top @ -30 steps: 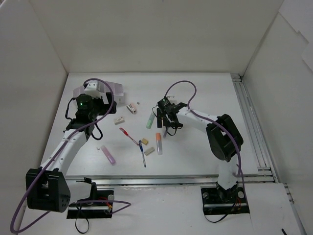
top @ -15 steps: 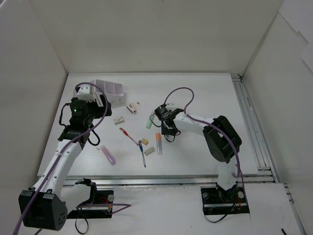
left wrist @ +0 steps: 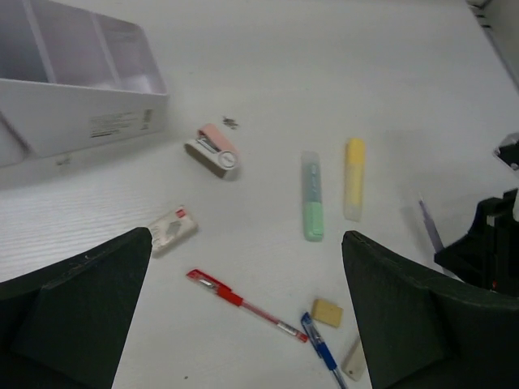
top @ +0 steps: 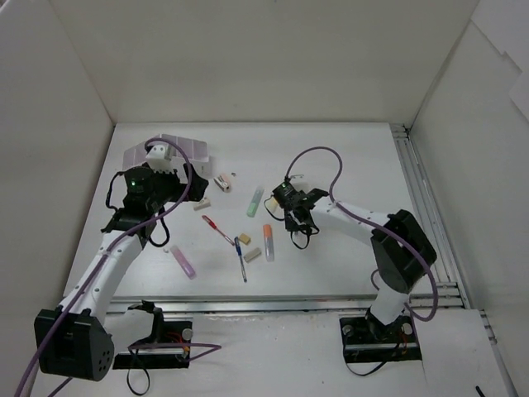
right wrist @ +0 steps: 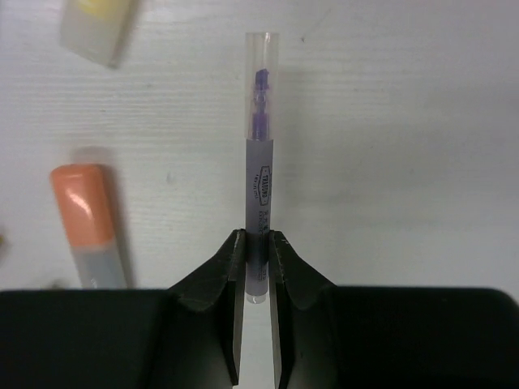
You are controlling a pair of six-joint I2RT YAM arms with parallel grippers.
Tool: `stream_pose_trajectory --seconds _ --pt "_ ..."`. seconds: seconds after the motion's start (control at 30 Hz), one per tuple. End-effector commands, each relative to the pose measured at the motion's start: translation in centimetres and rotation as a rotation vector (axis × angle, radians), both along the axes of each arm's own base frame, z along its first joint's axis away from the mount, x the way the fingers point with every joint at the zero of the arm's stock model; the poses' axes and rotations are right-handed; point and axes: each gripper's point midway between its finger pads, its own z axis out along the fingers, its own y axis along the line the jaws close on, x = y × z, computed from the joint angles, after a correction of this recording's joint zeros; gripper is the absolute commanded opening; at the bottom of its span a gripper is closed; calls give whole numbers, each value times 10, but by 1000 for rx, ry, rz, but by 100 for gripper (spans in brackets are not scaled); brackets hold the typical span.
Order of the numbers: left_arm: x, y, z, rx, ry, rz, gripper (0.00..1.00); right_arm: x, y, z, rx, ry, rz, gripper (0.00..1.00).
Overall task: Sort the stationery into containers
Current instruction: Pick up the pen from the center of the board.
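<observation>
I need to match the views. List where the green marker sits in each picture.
Top external: green marker, just left of picture centre.
Left wrist: right of centre, beside the yellow marker.
Right wrist: not in it.
Shared landmark: pink-white sharpener, up-left of it in both.

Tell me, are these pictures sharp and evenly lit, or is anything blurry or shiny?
Top view: soft, even light on the table, faint shadows. Left wrist view: its fingers are dark, featureless masses in the lower corners; the green marker is crisp. Right wrist view: the grey pen is sharp in the shut right gripper; the orange marker shows glare.
</observation>
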Motion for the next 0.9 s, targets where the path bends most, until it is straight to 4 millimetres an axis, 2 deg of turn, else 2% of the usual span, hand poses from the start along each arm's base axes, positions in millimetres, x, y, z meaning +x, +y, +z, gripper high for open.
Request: stream_pose_trajectory --seconds 0.0,0.03,0.07,0.1,0.13,0.17,0.2,0.23,0.27,0.3,0.4,0.53,0.63,0.67,0.8,0.83,0.87 --pt "-4 -55 37 -143 -91 -270 99 9 14 65 37 -179 140 0" --pt "-8 -70 39 -165 -90 -335 100 12 21 71 41 -215 219 0" --pt "-7 -77 44 -187 -103 -370 99 10 30 84 76 -252 265 0" --pt "-12 -92 38 -226 -67 -444 99 5 42 88 122 -261 327 0" --pt "-14 -103 42 -243 -67 -483 99 7 54 95 168 -306 390 0" --pt "-14 -110 46 -263 -79 -514 100 6 62 110 226 -352 424 0" --pt "-14 -119 41 -285 -55 -554 99 -6 74 107 291 -337 492 0" --pt "-15 -124 43 -312 -43 -568 99 -7 84 116 339 -373 540 0" --pt "-16 -132 46 -323 -52 -590 99 -5 95 135 403 -442 568 0" --pt "-13 -137 41 -328 -38 -596 99 -9 102 141 446 -454 598 0" --pt "-15 -155 40 -350 -25 -636 99 -13 116 160 517 -522 662 0" --pt "-14 -166 38 -376 -17 -649 98 -10 124 177 549 -583 701 0" --pt "-12 -170 38 -391 -21 -646 88 -11 131 188 580 -613 725 0" --pt "-11 -170 38 -393 -21 -651 78 -8 131 191 583 -629 711 0" --pt "-10 -171 39 -401 -24 -654 54 -7 135 201 602 -672 727 0" --pt "-10 -172 41 -405 -30 -656 39 -5 136 203 603 -679 724 0" --pt "-10 -172 43 -407 -39 -662 30 -4 136 201 599 -673 720 0"
